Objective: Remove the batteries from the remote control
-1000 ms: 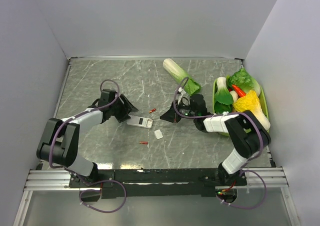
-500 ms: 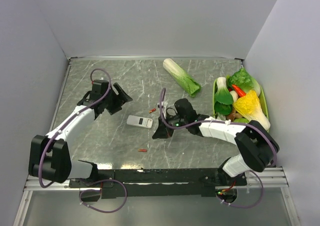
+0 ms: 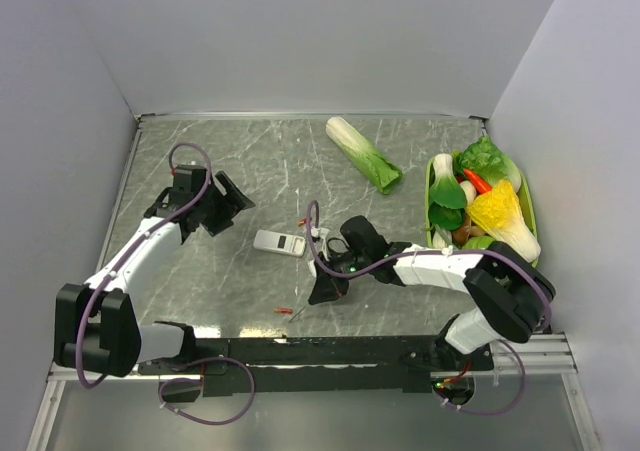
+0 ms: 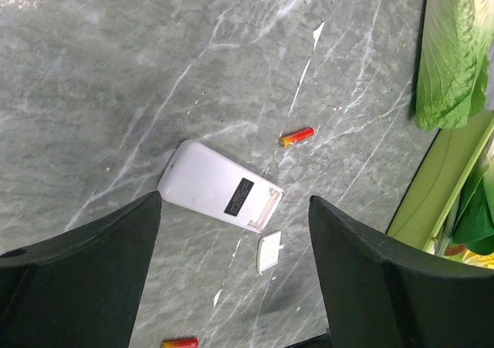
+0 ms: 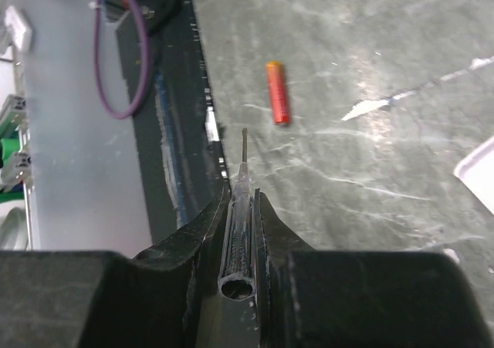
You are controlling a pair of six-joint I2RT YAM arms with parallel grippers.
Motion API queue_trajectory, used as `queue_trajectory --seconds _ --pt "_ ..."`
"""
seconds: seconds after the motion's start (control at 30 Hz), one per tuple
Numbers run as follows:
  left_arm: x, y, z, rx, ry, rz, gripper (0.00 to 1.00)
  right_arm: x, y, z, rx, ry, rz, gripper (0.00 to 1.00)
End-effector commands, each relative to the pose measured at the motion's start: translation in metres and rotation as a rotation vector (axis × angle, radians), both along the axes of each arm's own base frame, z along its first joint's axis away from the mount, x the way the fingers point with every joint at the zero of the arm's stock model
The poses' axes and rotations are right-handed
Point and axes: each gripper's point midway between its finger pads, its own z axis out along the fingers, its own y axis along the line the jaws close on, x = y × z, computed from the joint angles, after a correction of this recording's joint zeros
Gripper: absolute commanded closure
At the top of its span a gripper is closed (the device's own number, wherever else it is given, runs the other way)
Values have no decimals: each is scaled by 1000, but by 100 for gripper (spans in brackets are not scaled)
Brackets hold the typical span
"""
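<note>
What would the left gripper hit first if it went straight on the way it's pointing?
Probably the remote: it lies right between the open left gripper's fingers. The batteries lie off that line. Depth is unclear, though.

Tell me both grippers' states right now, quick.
Left gripper: open, holding nothing.
Right gripper: shut on a thin clear-handled tool.
</note>
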Motion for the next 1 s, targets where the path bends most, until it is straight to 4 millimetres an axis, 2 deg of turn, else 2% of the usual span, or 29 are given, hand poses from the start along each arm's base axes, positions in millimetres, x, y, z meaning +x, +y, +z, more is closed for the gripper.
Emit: queue_trajectory --seconds 0.0,0.17,0.3,0.43,0.53,0.6,0.63,0.67,0.73,0.77,0.8,0.83,0.87,0.9,0.97 --pt "0 4 9 9 -40 3 18 12 8 -5 17 -24 -45 100" --pt "-2 8 9 18 -42 16 18 15 12 -12 18 -3 -67 100" --pt "-2 12 14 28 -52 29 18 12 12 -9 29 2 -66 100" --pt "0 18 23 47 -74 47 19 8 7 3 30 7 -82 100" --pt "3 23 40 71 -134 57 19 2 4 33 86 11 -94 100" --pt "1 25 48 74 -169 65 19 11 0 39 70 -21 -149 100" --pt "1 26 49 82 -180 61 19 18 -3 47 49 -42 -179 100" --pt "1 26 51 82 -188 58 20 40 -11 47 9 -97 -276 100" --pt "4 25 59 95 -254 38 22 69 -26 56 -56 -190 -403 100" --pt "2 20 63 80 -286 1 24 102 -45 55 -121 -279 -562 100" --pt "0 20 73 76 -344 -6 24 117 -55 60 -147 -348 -637 99" --pt "-4 22 64 80 -348 0 23 131 -64 62 -176 -400 -704 97" --pt "-4 23 71 78 -391 13 18 143 -71 67 -191 -458 -750 97" --pt "-8 27 82 77 -440 34 15 163 -89 69 -264 -550 -845 97" --pt "-13 31 84 81 -461 49 11 183 -100 67 -345 -621 -904 94"
